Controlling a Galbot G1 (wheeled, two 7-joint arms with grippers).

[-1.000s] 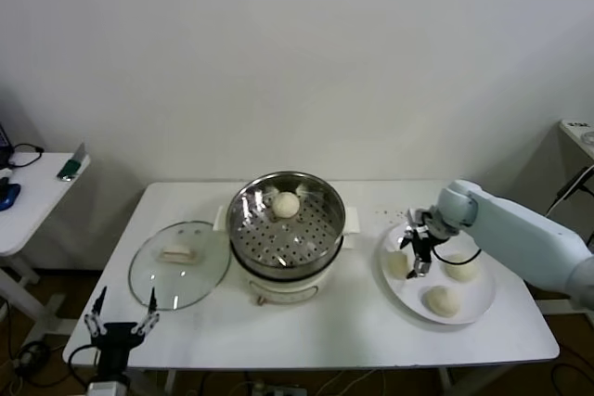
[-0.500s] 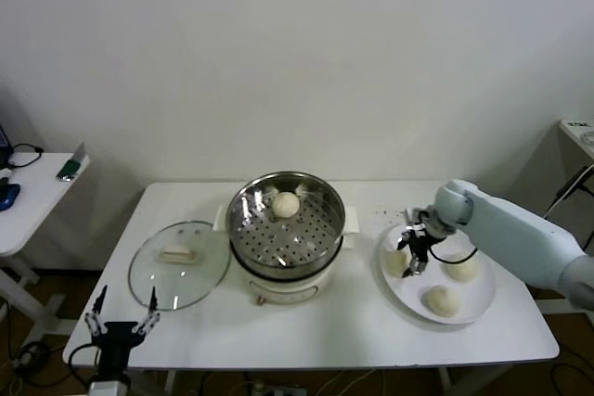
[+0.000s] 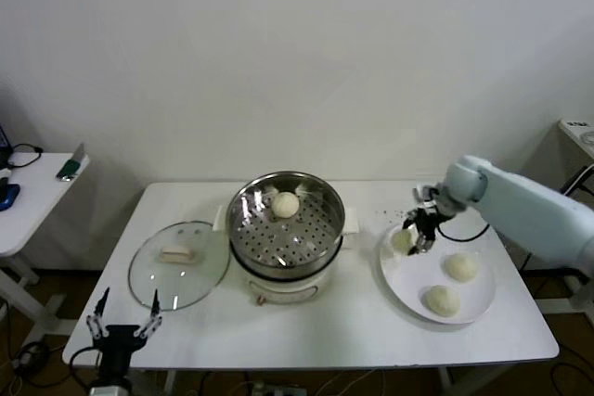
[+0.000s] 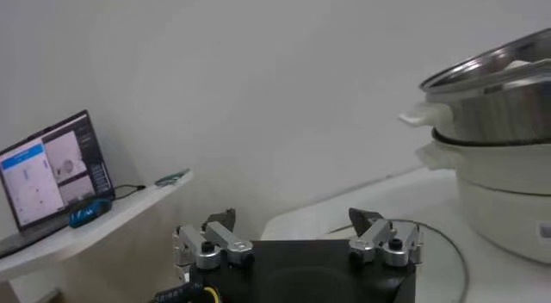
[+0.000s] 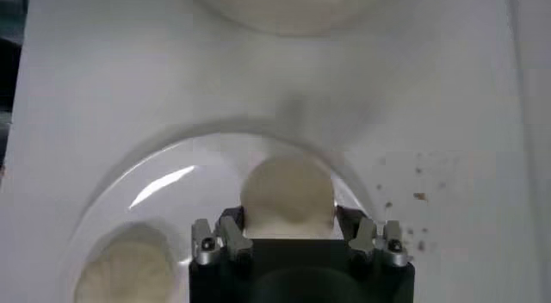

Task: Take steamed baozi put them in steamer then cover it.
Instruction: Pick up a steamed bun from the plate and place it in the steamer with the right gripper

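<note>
White tabletop: your right gripper (image 3: 415, 236) fingers pinch a baozi (image 3: 402, 240) above the plate (image 3: 473, 308); squeeze harder and it may deform.

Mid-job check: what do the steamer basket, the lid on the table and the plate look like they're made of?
Steamer basket: polished metal, probably stainless steel; mirror-like walls, perforated floor. Lid: clear glass, since the table shows through, with a metal rim and cream handle, likely plastic. Plate: glossy white, ceramic or melamine; can't tell which.

cream-white baozi (image 3: 402, 239), shiny silver steamer (image 3: 286, 220), white plate (image 3: 483, 296)
</note>
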